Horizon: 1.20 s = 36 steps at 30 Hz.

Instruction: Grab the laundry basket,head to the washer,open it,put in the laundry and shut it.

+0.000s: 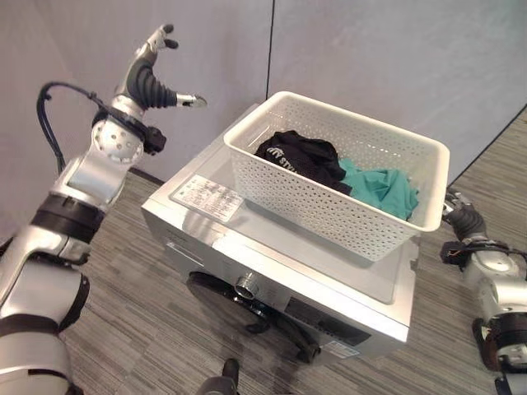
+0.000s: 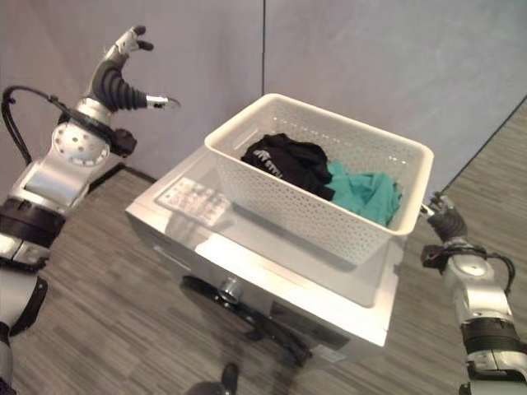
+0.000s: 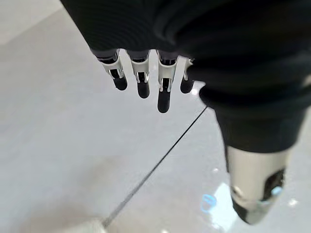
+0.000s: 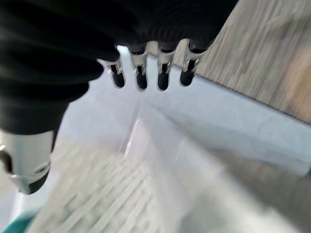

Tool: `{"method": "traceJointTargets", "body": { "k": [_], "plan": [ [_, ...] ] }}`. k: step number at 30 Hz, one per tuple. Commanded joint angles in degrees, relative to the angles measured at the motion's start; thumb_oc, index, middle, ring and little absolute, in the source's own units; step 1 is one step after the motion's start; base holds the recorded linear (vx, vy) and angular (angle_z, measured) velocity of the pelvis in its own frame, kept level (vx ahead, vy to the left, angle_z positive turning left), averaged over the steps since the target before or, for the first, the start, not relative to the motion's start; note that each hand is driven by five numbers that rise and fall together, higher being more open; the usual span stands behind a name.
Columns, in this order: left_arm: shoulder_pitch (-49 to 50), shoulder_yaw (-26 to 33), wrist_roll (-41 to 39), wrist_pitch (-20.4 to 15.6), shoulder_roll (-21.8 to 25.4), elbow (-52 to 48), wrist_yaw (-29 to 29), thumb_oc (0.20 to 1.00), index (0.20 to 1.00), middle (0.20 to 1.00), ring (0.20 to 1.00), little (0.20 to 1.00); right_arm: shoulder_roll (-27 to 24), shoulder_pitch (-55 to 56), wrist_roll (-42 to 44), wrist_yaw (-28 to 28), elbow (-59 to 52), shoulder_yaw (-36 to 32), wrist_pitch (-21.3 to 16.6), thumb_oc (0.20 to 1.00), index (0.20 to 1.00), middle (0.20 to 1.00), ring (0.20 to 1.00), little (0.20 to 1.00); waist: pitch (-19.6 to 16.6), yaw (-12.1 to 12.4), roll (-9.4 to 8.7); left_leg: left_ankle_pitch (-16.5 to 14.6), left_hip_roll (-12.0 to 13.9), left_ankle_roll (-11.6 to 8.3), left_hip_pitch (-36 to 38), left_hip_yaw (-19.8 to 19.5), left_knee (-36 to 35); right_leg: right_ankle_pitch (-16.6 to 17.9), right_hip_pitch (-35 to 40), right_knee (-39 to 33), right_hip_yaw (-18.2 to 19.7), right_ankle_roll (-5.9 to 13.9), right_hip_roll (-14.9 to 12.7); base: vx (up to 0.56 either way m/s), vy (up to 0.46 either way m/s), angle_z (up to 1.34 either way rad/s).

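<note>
Left hand (image 1: 152, 76) is raised high at the robot's left, well apart from the washer, fingers (image 3: 164, 92) spread loosely and thumb held out, nothing held; behind it a pale grey wall (image 1: 362, 58) is seen.

Right hand (image 2: 445, 218) is seen low at the robot's right, just beside the near right corner of the basket (image 1: 321, 206). In the right wrist view its fingers (image 4: 163, 77) are extended in a row toward the basket's rim and nothing is gripped (whether the tips touch the rim cannot be told).

The white perforated basket is set on top of the washer (image 1: 263, 271), toward the back and right of the lid. Inside it a black garment (image 1: 300, 156) is heaped on the left, and a teal garment (image 1: 380, 185) lies against it on the right.

The washer is silver, with a white label (image 1: 206, 196) on the left part of its top. Its round dark door (image 1: 226, 300) is seen on the front face, apparently shut, beside a dark control panel (image 1: 325, 319). The floor (image 1: 140, 329) around it is of grey wood-look planks.
</note>
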Motion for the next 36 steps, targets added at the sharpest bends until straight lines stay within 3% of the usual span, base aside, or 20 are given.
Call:
{"method": "traceJointTargets", "body": {
  "k": [1, 5, 8, 9, 11, 12, 16, 19, 22, 23, 27, 28, 31, 36],
  "plan": [
    [-3.06, 2.74, -1.57, -1.83, -1.0, 2.02, -1.77, 1.0, 1.0, 1.0, 1.0, 1.0, -2.98, 1.95, 1.1, -0.24, -2.39, -4.47, -2.54, 1.0, 1.0, 1.0, 1.0, 1.0, -2.37, 1.81, 0.95, 0.67, 5.24, -2.11, -1.86, -1.21, -1.35, -6.37, 2.01, 5.53, -4.15, 5.96, -5.04, -0.03, -0.033, 0.19],
    [9.98, 10.92, -1.79, -2.93, 0.42, -6.17, -3.7, 1.0, 1.0, 1.0, 1.0, 1.0, 0.5, 11.16, -0.19, 0.58, -7.85, -10.64, -3.36, 1.0, 1.0, 1.0, 1.0, 1.0, -1.63, 2.19, 0.98, 1.35, 5.46, -2.55, -2.52, -2.0, -1.27, -6.59, 2.31, 5.01, -4.67, 5.24, -4.4, -0.05, -0.061, 0.08],
    [25.68, 20.69, -1.5, -4.33, 0.13, -14.28, -5.33, 1.0, 1.0, 1.0, 1.0, 1.0, 5.52, 18.3, -1.88, 0.99, -13.66, -15.4, -5.1, 1.0, 1.0, 1.0, 1.0, 1.0, -1.28, 2.55, 1.12, 1.75, 5.67, -2.94, -3.25, -2.57, -1.34, -6.6, 2.38, 4.18, -5.17, 4.8, -3.97, -0.09, -0.053, 0.05],
    [35.96, 24.65, -2.65, -5.62, -3.45, -16.9, -6.92, 1.0, 1.0, 1.0, 1.0, 1.0, 10.77, 22.14, -0.03, 2.71, -14.09, -15.97, -6.89, 1.0, 1.0, 1.0, 1.0, 1.0, -0.59, 2.84, 1.26, 2.18, 5.74, -2.95, -3.68, -2.73, -1.0, -6.49, 2.42, 3.99, -5.21, 4.42, -3.75, -0.04, -0.083, 0.13],
    [46.12, 27.59, -5.08, -5.99, -7.48, -17.67, -8.91, 1.0, 1.0, 1.0, 1.0, 1.0, 15.14, 24.74, 2.09, 5.11, -11.63, -14.69, -7.57, 1.0, 1.0, 1.0, 1.0, 1.0, -0.2, 3.06, 1.23, 1.77, 5.82, -3.18, -3.54, -2.95, -0.91, -7.01, 2.76, 3.85, -5.23, 4.05, -3.62, -0.05, -0.054, 0.08],
    [46.42, 27.78, -5.1, -5.95, -7.5, -17.86, -8.97, 1.0, 1.0, 1.0, 1.0, 1.0, 15.11, 24.8, 2.12, 5.14, -11.64, -14.58, -7.61, 1.0, 1.0, 1.0, 1.0, 1.0, -0.37, 2.91, 1.28, 1.99, 5.84, -3.14, -3.71, -3.02, -0.96, -6.82, 2.64, 3.77, -5.28, 4.06, -3.56, -0.04, -0.03, 0.03],
    [62.44, 28.43, -12.18, -6.21, -17.38, -7.65, -13.82, 1.0, 1.0, 1.0, 1.0, 1.0, 22.64, 31.19, 2.18, 10.41, -3.87, -9.37, -9.5, 1.0, 1.0, 1.0, 1.0, 1.0, 0.31, 3.26, 1.41, 2.56, 6.08, -3.34, -4.43, -3.41, -0.63, -7.26, 2.73, 3.73, -5.79, 3.34, -2.95, -0.05, -0.054, 0.14],
    [64.75, 27.72, -12.63, -6.04, -19.42, -1.22, -14.59, 1.0, 1.0, 1.0, 1.0, 1.0, 23.38, 32.95, 0.3, 11.54, -1.74, -7.4, -10.34, 1.0, 1.0, 1.0, 1.0, 1.0, 0.5, 3.01, 1.49, 3.12, 6.2, -3.49, -5.29, -3.86, -0.56, -7.23, 2.35, 3.81, -6.09, 3.09, -2.59, -0.05, -0.03, 0.12],
    [65.28, 24.91, -7.98, -6.41, -20.62, 9.22, -14.28, 1.0, 1.0, 1.0, 1.0, 1.0, 24.29, 33.39, -2.24, 11.62, 2.18, -4.36, -11.32, 1.0, 1.0, 1.0, 1.0, 1.0, 0.64, 2.31, 1.93, 3.51, 6.4, -3.71, -5.81, -4.1, -0.69, -7.55, 2.08, 3.9, -6.36, 2.87, -2.26, -0.05, -0.008, 0.13],
    [64.25, 23.59, -4.78, -6.69, -21.76, 16.52, -12.64, 1.0, 1.0, 1.0, 1.0, 1.0, 24.28, 32.97, -6.48, 9.8, 4.04, -2.09, -12.71, 1.0, 1.0, 1.0, 1.0, 1.0, 0.88, 1.89, 2.2, 3.72, 6.45, -3.8, -6.24, -4.34, -0.66, -7.75, 1.74, 4.11, -6.44, 2.74, -2.1, -0.07, 0.014, 0.08],
    [61.46, 20.84, 0.74, -7.7, -23.96, 26.27, -8.51, 1.0, 1.0, 1.0, 1.0, 1.0, 25.33, 31.1, -9.92, 6.02, 6.97, 0.45, -14.52, 1.0, 1.0, 1.0, 1.0, 1.0, 1.24, 0.75, 2.84, 3.77, 6.57, -3.74, -6.62, -4.4, -0.59, -7.91, 1.11, 4.43, -6.11, 2.62, -2.02, -0.06, 0.032, 0.12],
    [59.57, 17.6, 6.38, -8.07, -25.75, 32.02, -4.21, 1.0, 1.0, 1.0, 1.0, 1.0, 24.97, 29.76, -15.74, 1.51, 10.67, 4.45, -16.28, 1.0, 1.0, 1.0, 1.0, 1.0, 1.64, 0.05, 3.37, 3.75, 6.64, -3.56, -6.46, -4.05, -0.63, -8.13, 0.6, 4.94, -5.4, 2.61, -2.05, -0.08, 0.076, 0.07],
    [58.62, 15.45, 9.01, -7.56, -27.4, 35.81, -2.03, 1.0, 1.0, 1.0, 1.0, 1.0, 25.39, 28.44, -17.4, -1.17, 13.89, 6.95, -17.17, 1.0, 1.0, 1.0, 1.0, 1.0, 1.85, -0.41, 3.73, 3.77, 6.77, -3.44, -6.18, -3.83, -0.69, -8.42, 0.43, 5.4, -4.89, 2.57, -2.14, -0.04, 0.039, -0.05],
    [56.52, 14.33, 7.36, -6.84, -29.44, 39.02, -1.79, 1.0, 1.0, 1.0, 1.0, 1.0, 26.38, 27.56, -13.06, 4.03, 20.43, 12.29, -14.56, 1.0, 1.0, 1.0, 1.0, 1.0, 1.9, -0.96, 4.06, 4.02, 6.7, -3.31, -5.73, -3.69, -0.84, -8.59, 0.24, 5.9, -4.16, 2.26, -2.26, -0.02, 0.027, -0.04]
  ]
}}
